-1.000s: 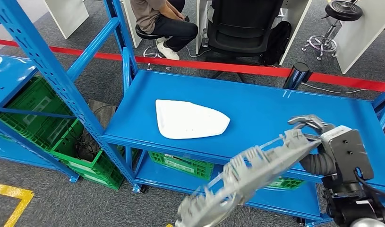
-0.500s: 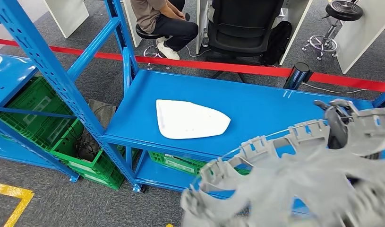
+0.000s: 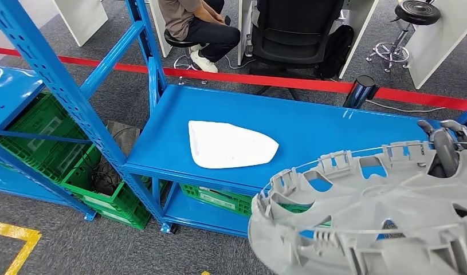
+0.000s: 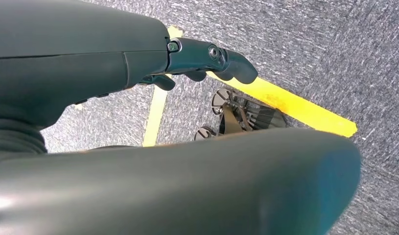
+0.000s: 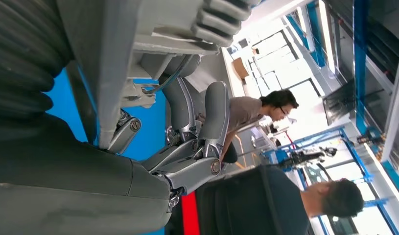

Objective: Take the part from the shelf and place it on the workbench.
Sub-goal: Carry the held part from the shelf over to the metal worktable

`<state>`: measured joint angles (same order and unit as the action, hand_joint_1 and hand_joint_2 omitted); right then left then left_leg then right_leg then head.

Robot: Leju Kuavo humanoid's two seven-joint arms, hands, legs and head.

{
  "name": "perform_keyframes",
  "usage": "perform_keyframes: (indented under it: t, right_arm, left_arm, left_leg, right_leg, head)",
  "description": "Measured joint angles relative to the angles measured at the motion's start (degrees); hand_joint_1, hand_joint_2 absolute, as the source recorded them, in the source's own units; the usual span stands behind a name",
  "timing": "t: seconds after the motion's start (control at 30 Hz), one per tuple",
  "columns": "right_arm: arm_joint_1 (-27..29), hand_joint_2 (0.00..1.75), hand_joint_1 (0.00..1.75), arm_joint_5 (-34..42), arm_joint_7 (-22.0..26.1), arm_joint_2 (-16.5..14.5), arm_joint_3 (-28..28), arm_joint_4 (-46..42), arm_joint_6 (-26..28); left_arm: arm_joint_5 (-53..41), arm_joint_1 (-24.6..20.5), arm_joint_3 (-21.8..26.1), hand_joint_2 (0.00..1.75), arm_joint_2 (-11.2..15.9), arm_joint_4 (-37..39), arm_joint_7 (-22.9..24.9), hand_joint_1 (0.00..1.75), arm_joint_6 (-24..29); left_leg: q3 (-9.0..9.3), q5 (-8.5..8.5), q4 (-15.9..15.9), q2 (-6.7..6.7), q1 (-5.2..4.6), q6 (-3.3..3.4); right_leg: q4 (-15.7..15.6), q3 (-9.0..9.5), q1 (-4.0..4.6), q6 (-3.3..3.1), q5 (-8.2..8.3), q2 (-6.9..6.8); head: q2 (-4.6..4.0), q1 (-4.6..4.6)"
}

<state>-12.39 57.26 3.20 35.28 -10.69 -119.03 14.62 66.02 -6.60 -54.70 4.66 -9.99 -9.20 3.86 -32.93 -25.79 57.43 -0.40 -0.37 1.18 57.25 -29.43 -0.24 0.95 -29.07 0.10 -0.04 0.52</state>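
The fingers (image 5: 197, 122) of the right hand (image 3: 446, 150) are closed over the rim of the grey part (image 3: 380, 217), a large round plastic cover with ribs and openings; in the right wrist view the thumb lies on one side of the rim and the darker fingers curl on the other side. In the head view the part is held tilted above the near right corner of the blue worktop (image 3: 311, 123), with its inner ribbed side up, and it reaches out past the near edge of the worktop; whether it touches the surface I cannot tell. The left hand (image 4: 207, 61) hangs low over the grey carpet floor (image 4: 310, 44) beside a yellow floor line (image 4: 285, 105), its fingers (image 4: 231, 66) bent inward with nothing in them. On the worktop, nearer to its left edge and well apart from the part, lies a flat white piece (image 3: 231, 144) with one pointed end toward the right. Green crates (image 3: 53, 143) stand under the worktop and under the blue shelf frame (image 3: 65, 91) at the left. Behind the far edge runs a red barrier belt (image 3: 265, 79), and beyond it a person (image 3: 196, 26) sits on a stool next to a black office chair (image 3: 299, 34).
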Motion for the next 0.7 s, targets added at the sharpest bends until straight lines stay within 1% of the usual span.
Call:
perform_keyframes:
  t: [0.1, 0.33, 0.37, 0.43, 0.5, 0.57, 0.63, 0.7]
  right_arm:
    - [0.45, 1.75, 1.75, -1.8, -0.06, 0.1, 0.6, 0.27, 0.07]
    - [0.26, 1.75, 1.75, -17.93, -5.58, 1.03, 0.27, 0.1, 1.32]
    - [0.01, 1.75, 1.75, -21.07, -7.14, 1.08, 0.09, -0.05, 1.29]
    - [-0.92, 1.75, 1.75, -31.52, -12.11, 1.11, -0.44, -0.5, 0.4]
    - [-2.29, 1.75, 1.75, -43.86, -18.41, 1.09, -1.46, -0.99, -1.95]
    - [-3.74, 1.75, 1.75, -53.47, -23.74, 1.03, -2.99, -1.35, -4.92]
    - [-5.09, 1.75, 1.75, -58.62, -26.95, 0.85, -4.59, -1.74, -7.63]
    - [-6.43, 1.75, 1.75, -60.18, -28.81, 0.65, -6.19, -2.38, -9.93]
  left_arm:
    - [0.01, -0.02, -0.01, 0.0, 0.0, 0.0, 0.0, 0.0, 0.12]
    - [0.23, -0.03, -0.04, 0.0, 0.01, 0.0, -0.01, 0.0, 0.26]
    - [0.33, -0.03, -0.04, 0.0, 0.01, 0.0, -0.01, 0.0, 0.28]
    - [0.63, -0.05, -0.05, 0.0, 0.02, 0.0, -0.02, 0.0, 0.43]
    - [0.91, -0.07, -0.05, 0.0, 0.01, 0.0, -0.05, 0.0, 0.63]
    - [1.09, -0.08, -0.04, 0.0, 0.0, 0.0, -0.13, 0.0, 0.74]
    - [1.19, -0.08, -0.04, 0.0, 0.0, 0.0, -0.19, 0.0, 0.77]
    - [1.2, -0.1, -0.04, 0.0, 0.0, 0.0, -0.23, 0.0, 0.77]
  left_leg:
    - [0.0, 0.0, 0.0, 0.01, 0.0, 0.0]
    - [0.0, 0.0, -0.01, 0.0, -0.01, 0.0]
    - [0.0, 0.0, -0.01, 0.0, -0.01, 0.0]
    - [0.0, 0.01, -0.01, 0.01, -0.01, 0.0]
    - [0.0, 0.01, -0.01, 0.01, -0.01, 0.01]
    - [-0.02, 0.04, -0.01, -0.01, -0.01, 0.03]
    - [-0.04, 0.06, -0.02, -0.02, -0.01, 0.04]
    - [-0.03, 0.06, -0.03, -0.02, -0.01, 0.03]
  right_leg:
    - [0.0, 0.0, 0.0, 0.0, 0.0, 0.0]
    - [0.0, 0.01, -0.01, 0.0, 0.0, 0.0]
    - [0.0, 0.02, -0.01, 0.0, 0.0, 0.0]
    - [0.0, 0.02, 0.0, 0.0, 0.01, 0.0]
    - [0.01, 0.02, 0.0, 0.0, 0.01, 0.0]
    - [0.01, 0.02, 0.0, -0.01, 0.01, -0.01]
    - [0.02, 0.01, 0.0, -0.01, 0.02, -0.02]
    - [0.02, 0.0, 0.0, -0.02, 0.02, -0.02]
  head:
    - [0.0, 0.0]
    - [0.0, 0.01]
    - [0.0, 0.0]
    - [0.0, -0.01]
    - [0.0, -0.03]
    - [0.0, -0.02]
    - [0.0, 0.0]
    - [0.0, -0.01]
